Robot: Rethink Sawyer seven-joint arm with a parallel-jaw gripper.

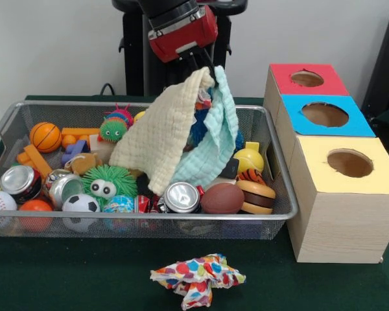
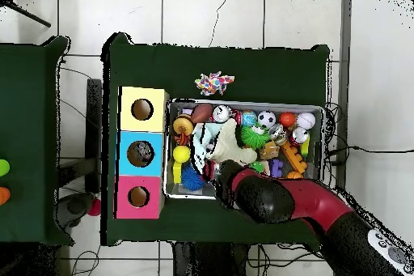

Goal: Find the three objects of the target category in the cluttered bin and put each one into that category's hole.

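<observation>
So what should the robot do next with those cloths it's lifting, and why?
Probably carry them sideways out over the bin's rim. The gripper holds the cream cloth and the pale blue cloth up by their tops, but their lower ends hang among the toys, and a polka-dot cloth already lies outside.

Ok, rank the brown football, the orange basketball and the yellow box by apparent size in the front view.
1. yellow box, clearly largest.
2. brown football.
3. orange basketball, though it sits farther back in the bin, so its true size against the football is unsure.
</observation>
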